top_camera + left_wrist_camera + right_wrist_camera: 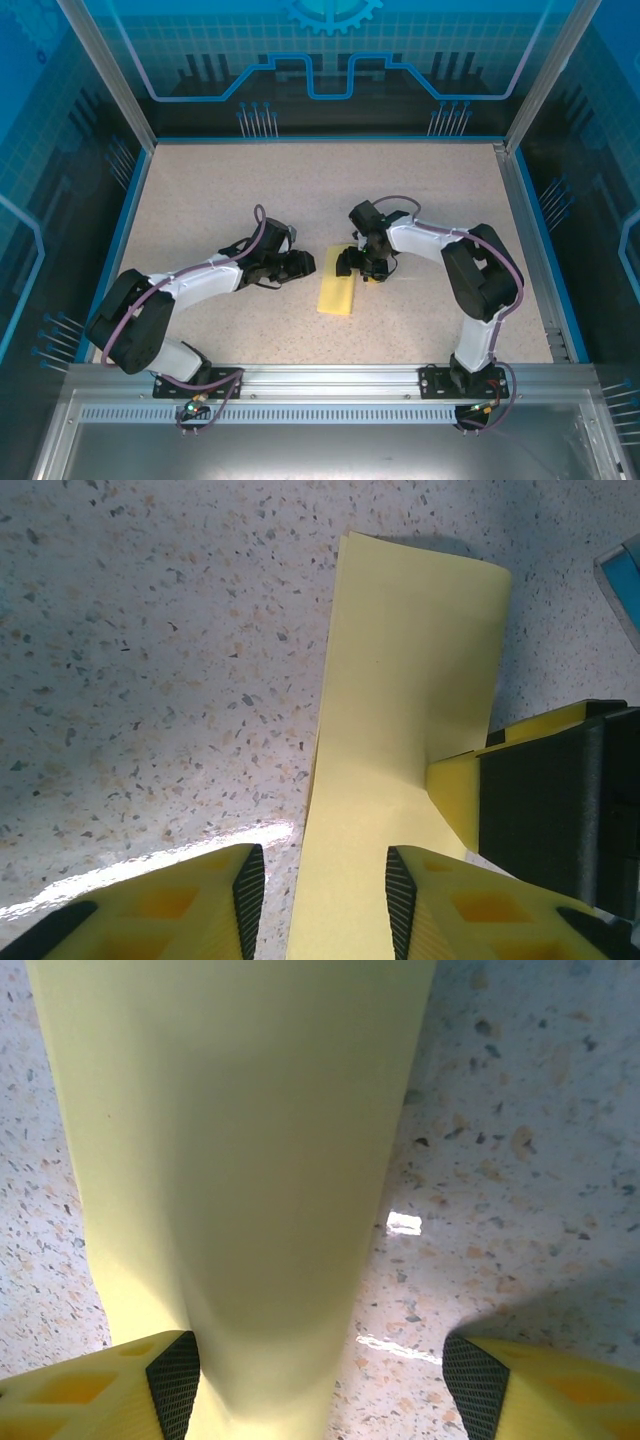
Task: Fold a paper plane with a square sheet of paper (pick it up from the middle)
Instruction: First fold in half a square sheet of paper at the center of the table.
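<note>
The square sheet of paper (337,293), folded to a narrow pale-yellow strip, lies on the table (220,200) between the two arms, with both grippers crowded at its far end. The left gripper (298,265) comes in from the sheet's left, its jaws narrowly apart above the table. Both pads are in the air, clear of the paper, so nothing is clamped. The right gripper (358,262) stands over the sheet's far end with jaws wide, one finger (540,800) touching the paper's edge. The likeliest trouble is that the right jaws, closing on the bowed strip, crumple it or drag it askew and spoil the crease. The grippers are also near enough to each other at the sheet to knock fingers. The sheet's near end lies free, and the table's rim is well apart from it on every side, leaving open room to slide or turn it.
</note>
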Robot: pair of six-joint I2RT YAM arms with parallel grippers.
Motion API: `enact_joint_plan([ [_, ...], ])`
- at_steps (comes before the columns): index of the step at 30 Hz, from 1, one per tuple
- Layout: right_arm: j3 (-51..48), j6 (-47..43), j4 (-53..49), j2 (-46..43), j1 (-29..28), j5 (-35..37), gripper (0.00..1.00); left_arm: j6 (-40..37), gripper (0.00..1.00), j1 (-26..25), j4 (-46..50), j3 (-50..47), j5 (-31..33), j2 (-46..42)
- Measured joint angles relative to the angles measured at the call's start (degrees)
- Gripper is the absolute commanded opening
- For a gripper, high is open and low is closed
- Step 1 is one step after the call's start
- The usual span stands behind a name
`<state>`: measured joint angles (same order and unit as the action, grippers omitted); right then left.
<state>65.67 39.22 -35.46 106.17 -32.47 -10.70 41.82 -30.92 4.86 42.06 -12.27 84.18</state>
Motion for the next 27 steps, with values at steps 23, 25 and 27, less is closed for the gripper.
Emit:
enact_joint_plan([
  [23,2.3,-0.9,-2.9,1.9,-0.4,1.1,0.7,1.4,0.0,0.0,-1.7,5.1,-5.9,7.6],
  [25,2.3,-0.9,-2.9,1.9,-0.5,1.3,0.7,1.8,0.0,0.0,-2.5,5.7,-6.7,9.0],
  [27,2.5,-0.9,-3.1,2.1,-0.5,1.4,0.7,2.2,0.0,0.0,-3.2,6.4,-7.4,10.5],
])
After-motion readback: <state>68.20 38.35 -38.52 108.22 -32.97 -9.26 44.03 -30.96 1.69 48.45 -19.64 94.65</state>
